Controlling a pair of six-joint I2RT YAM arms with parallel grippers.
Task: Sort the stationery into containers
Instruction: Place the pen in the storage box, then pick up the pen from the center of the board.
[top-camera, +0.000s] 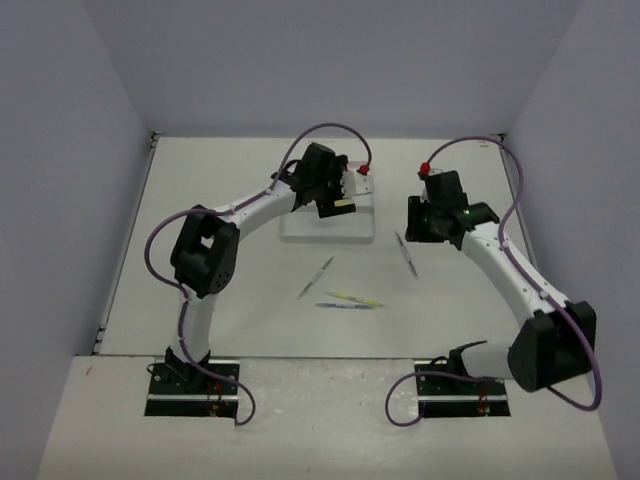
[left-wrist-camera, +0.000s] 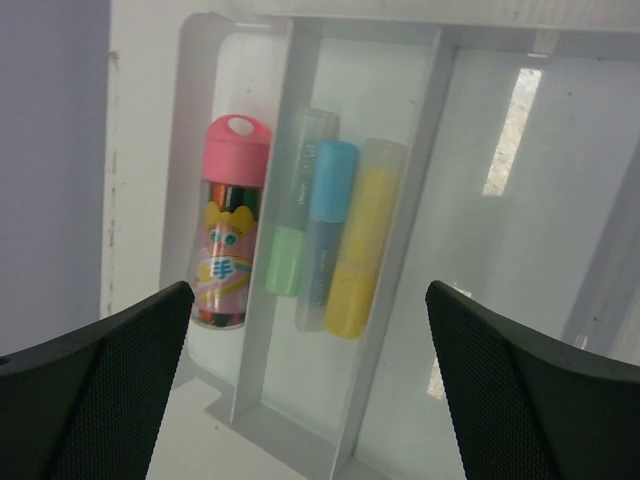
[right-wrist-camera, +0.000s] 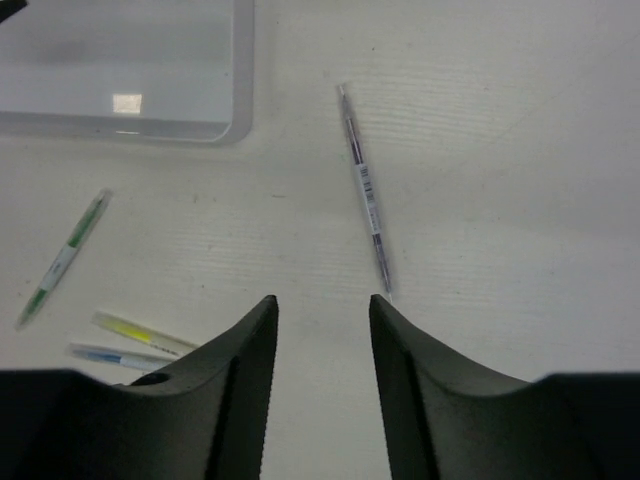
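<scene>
Left fingers (left-wrist-camera: 95, 400) stand wide open and empty over the tray (left-wrist-camera: 500, 300). Right fingers (right-wrist-camera: 235, 400) are part-open and empty above a pen (right-wrist-camera: 366, 195) on the surface. Expect the pen to be light, stiff and slick, so pinch it mid-barrel, across its width.

We find open room in the wide compartment of the tray (left-wrist-camera: 530, 320), a pink tube (left-wrist-camera: 232, 220) and three highlighters (left-wrist-camera: 325, 235) crowd the two beside it, and a thin pen (right-wrist-camera: 365, 190) lies before the right gripper (right-wrist-camera: 322, 300).
</scene>
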